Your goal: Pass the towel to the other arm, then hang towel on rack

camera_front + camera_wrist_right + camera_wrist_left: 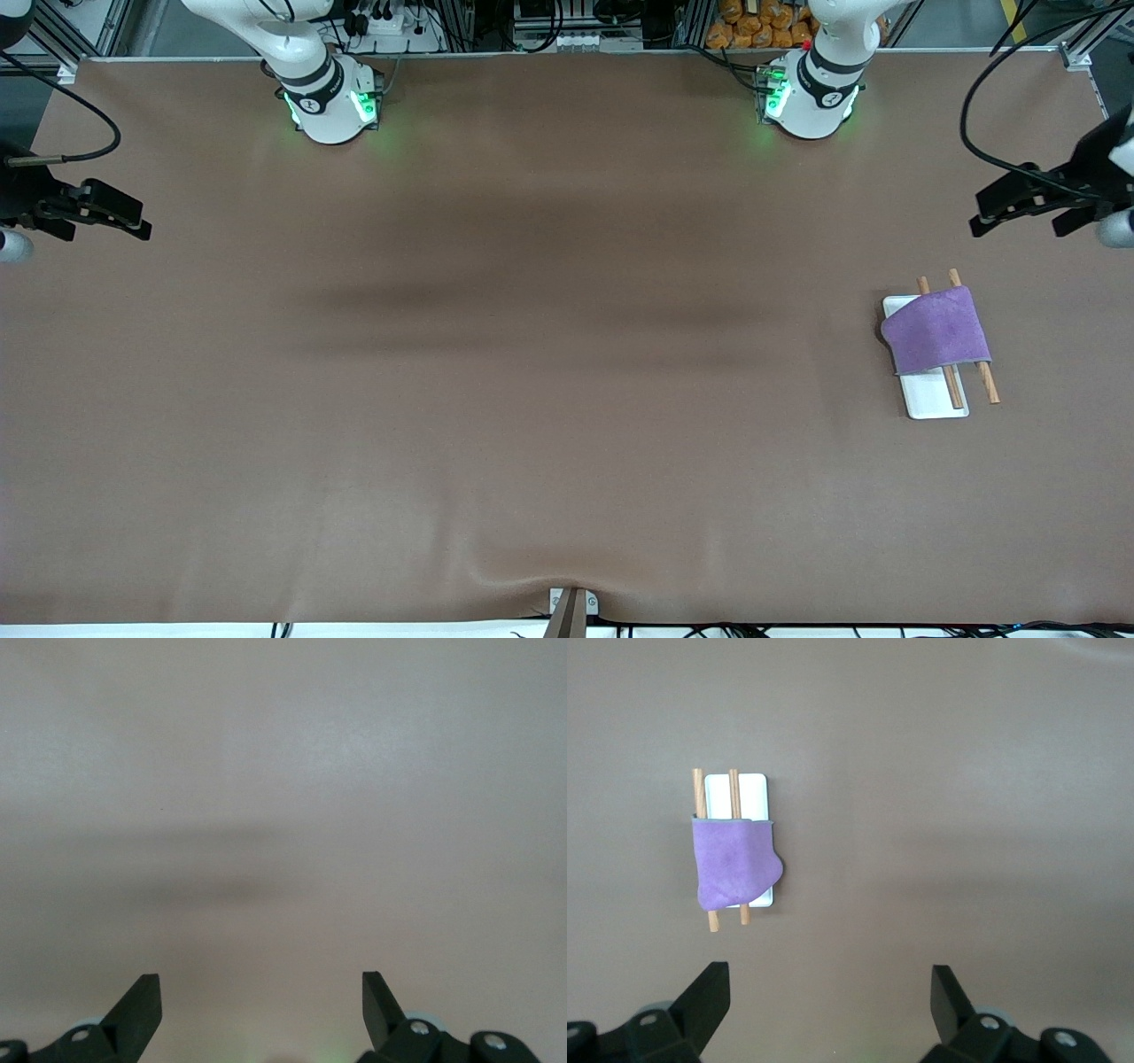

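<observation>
Two grippers of mine are hanging with nothing in them, one at each end of the worktop (532, 399). My left gripper (1032, 211) is hovering over the left arm's end, fingers (709, 992) spread wide apart and bare. My right gripper (93, 213) is waiting over the right arm's end, fingers (142, 997) equally wide apart, with only bare surface under it.

The towel (937, 330) is draped across the two wooden rods of the rack (930, 399), purple side up, near the left arm's end and nearer the front camera than my left gripper. It is covering the middle of the rods, whose ends are sticking out on both sides, and the white base is showing beneath. One edge is bulging lower toward the base than the other, so the drape is looking a little uneven, yet both rods are carrying cloth.

Judging from that, the hanging is looking done, and the step in hand is simply staying clear. To do it well, I am thinking any further motion should be upward and away from the rack, keeping my left fingers from brushing the cloth or nudging the light base, since a small snag could drag the towel off the rods.
</observation>
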{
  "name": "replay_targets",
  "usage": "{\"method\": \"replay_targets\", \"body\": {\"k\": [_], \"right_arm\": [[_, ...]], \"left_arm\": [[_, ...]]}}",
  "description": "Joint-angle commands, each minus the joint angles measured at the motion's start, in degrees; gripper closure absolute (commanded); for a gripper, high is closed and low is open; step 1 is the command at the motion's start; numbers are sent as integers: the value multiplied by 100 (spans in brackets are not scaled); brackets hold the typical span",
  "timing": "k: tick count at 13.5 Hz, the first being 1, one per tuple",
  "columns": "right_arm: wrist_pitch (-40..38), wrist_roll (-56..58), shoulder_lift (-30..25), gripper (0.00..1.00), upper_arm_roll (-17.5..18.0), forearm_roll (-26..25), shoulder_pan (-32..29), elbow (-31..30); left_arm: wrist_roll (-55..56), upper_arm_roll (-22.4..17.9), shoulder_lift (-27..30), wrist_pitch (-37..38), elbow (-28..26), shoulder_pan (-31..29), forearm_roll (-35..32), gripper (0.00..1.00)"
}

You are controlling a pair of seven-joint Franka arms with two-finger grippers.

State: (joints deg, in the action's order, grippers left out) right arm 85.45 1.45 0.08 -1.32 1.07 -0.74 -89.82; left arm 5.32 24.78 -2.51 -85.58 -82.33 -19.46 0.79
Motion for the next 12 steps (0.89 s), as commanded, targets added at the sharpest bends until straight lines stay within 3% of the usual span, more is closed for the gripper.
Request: {"method": "replay_targets", "body": {"k": [1,3,4,12], "right_arm": [[-98,-48,53,0,0,-89,-14,131],[-98,-48,53,0,0,-89,-5,131],[-98,-48,53,0,0,-89,-14,131],[-107,-57,44,0,0,-80,-14,131]], "left_arm": [[-13,-1146,31,-11,121,1202,-281,0],[-31,-2105,136,6,77,2109,-343,0],[-48,-2327,171,41,51,2278,-343,0],[276,-2303,251,436,59,2130,-255,0]]}}
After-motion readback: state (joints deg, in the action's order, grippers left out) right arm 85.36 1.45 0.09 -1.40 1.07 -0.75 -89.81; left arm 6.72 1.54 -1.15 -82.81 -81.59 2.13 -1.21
